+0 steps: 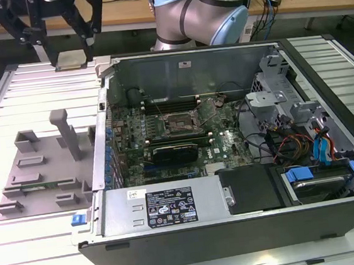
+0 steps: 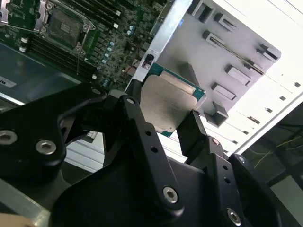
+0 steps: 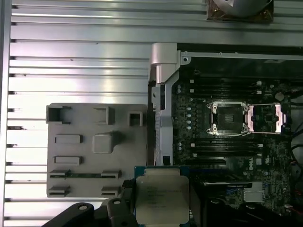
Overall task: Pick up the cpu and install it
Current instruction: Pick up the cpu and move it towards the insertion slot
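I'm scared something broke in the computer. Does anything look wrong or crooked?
Nothing looks broken or spilled. The gripper holds the cpu by its edges, beside the case. The socket inside is open and empty, its lid flipped aside, which fits a chip not yet put in.

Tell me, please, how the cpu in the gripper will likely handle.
The cpu looks thin and rigid, so probably light and unbending. Gripped only by its edges in the gripper, it might twist or slip.

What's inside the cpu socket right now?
Nothing seated: the socket shows a bare dark bed, with its frame lying open beside it. The cpu is clamped in the gripper instead. The condition of the contacts can't be judged.
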`<action>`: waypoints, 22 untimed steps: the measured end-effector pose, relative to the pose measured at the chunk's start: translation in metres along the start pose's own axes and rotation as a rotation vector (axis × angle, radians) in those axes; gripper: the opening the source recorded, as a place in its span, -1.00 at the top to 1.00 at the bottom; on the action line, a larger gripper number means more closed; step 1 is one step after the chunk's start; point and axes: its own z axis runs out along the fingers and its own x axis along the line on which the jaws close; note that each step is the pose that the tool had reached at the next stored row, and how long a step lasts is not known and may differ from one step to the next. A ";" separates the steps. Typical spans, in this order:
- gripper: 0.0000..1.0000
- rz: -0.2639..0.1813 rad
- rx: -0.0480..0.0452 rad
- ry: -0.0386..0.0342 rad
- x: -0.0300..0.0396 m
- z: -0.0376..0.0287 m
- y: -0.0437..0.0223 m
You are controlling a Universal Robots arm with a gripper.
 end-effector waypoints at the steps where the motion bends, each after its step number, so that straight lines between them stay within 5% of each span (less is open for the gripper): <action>1: -0.09 0.000 0.0000 0.0000 -0.0038 0.0001 0.0000; 8: -0.09 0.000 0.0000 0.0000 -0.0326 0.0015 -0.0004; 13: -0.09 0.000 0.0000 0.0001 -0.0609 0.0034 -0.0007; 18: -0.09 0.000 -0.0001 0.0000 -0.0793 0.0088 -0.0011; 22: -0.09 0.000 0.0000 0.0001 -0.0855 0.0108 -0.0013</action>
